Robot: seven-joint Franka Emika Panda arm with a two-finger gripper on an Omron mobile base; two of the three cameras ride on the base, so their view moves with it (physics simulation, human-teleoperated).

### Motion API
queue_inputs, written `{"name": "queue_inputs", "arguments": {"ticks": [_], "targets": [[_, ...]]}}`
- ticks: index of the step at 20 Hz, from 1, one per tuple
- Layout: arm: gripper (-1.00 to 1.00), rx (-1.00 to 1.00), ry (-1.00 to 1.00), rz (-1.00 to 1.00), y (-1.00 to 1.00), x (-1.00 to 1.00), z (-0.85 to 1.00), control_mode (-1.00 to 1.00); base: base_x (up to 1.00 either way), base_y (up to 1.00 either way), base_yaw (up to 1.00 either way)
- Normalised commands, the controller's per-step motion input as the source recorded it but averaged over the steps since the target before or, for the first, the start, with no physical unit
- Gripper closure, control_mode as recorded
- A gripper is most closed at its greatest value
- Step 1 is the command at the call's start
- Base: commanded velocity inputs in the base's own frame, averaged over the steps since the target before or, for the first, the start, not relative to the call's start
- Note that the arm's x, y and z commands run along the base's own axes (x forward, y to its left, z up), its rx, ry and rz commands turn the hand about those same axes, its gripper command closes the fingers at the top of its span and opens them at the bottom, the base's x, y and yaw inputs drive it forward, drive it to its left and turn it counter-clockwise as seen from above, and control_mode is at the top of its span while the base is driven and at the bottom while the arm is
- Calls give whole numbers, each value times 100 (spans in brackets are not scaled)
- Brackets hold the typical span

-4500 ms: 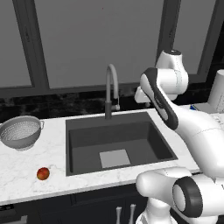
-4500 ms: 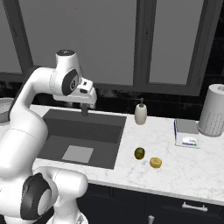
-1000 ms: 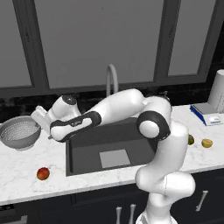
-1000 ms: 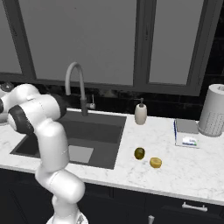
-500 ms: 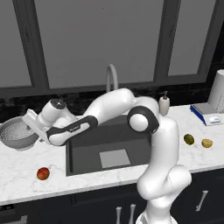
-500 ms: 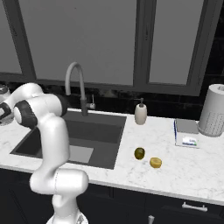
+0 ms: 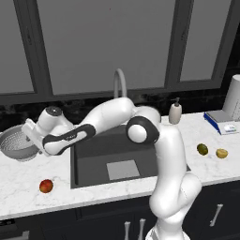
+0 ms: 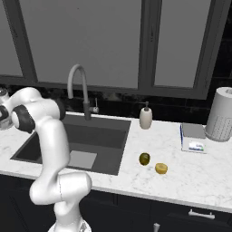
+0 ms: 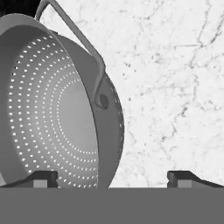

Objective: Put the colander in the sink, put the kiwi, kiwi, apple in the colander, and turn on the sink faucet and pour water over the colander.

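Hand view: the pincer (image 9: 112, 177) stands wide and holds nothing, one tip over the colander (image 9: 57, 109) bowl, the other over bare marble counter (image 9: 175, 78), with the rim handle between them. Left base view has the arm stretched across the sink (image 7: 112, 159) to the colander (image 7: 14, 143) at the counter's far left. The apple (image 7: 45, 186) lies on the front edge, left of the sink. Both kiwis (image 8: 144, 158) sit right of the sink, close together. The faucet (image 8: 79, 90) stands behind the sink.
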Motion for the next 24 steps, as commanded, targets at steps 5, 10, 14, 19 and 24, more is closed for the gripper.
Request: {"name": "queue_inputs", "arguments": {"ticks": [5, 10, 14, 19, 24], "targets": [[-100, -2, 15, -4, 10, 66, -19, -100, 0, 0, 0], [-100, -8, 16, -3, 21, 60, -34, -100, 0, 0, 0], [100, -12, 17, -4, 38, 39, -38, -100, 0, 0, 0], [100, -6, 4, -5, 1, 1, -47, -100, 0, 0, 0], [100, 0, 0, -7, -17, -16, -52, -100, 0, 0, 0]]}}
